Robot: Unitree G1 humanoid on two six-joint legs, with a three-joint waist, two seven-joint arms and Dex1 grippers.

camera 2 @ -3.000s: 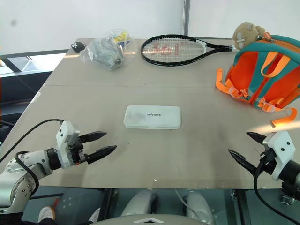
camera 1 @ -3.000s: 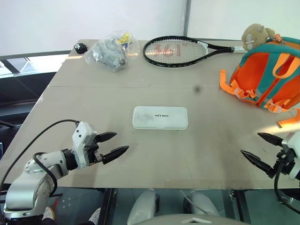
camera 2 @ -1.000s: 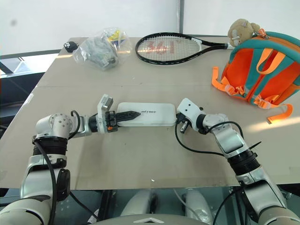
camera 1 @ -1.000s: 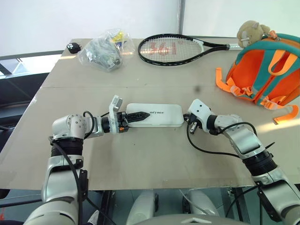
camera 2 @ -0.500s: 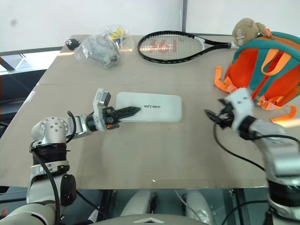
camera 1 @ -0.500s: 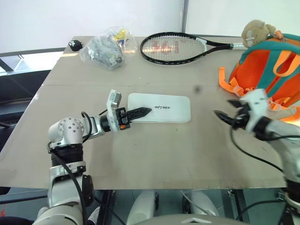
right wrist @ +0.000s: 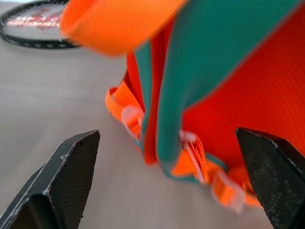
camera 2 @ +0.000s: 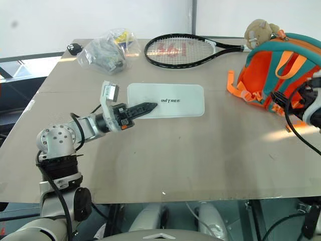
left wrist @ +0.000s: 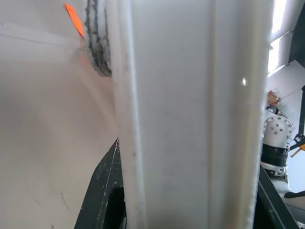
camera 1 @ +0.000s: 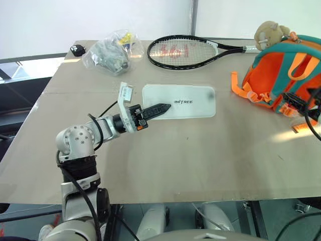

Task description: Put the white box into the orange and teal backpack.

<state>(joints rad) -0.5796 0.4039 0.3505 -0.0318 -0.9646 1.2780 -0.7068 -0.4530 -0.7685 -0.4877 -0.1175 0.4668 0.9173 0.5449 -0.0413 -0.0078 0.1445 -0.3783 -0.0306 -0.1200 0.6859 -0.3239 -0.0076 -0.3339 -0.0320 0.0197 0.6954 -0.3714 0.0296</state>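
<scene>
Beige table [camera 1: 165, 160] against white wall; left tool [camera 1: 159, 109] clamps white box [camera 1: 188, 101], right tool [right wrist: 167, 191] spread wide.

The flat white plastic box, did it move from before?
Yes. The flat white plastic box, held by the left gripper, went toward the tennis racket.

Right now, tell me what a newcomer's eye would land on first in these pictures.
The orange and teal backpack at the table's right edge, with the right gripper open just in front of it. Next, the white box mid-table, clamped at its left end by the left gripper. A tennis racket lies at the far edge.
</scene>
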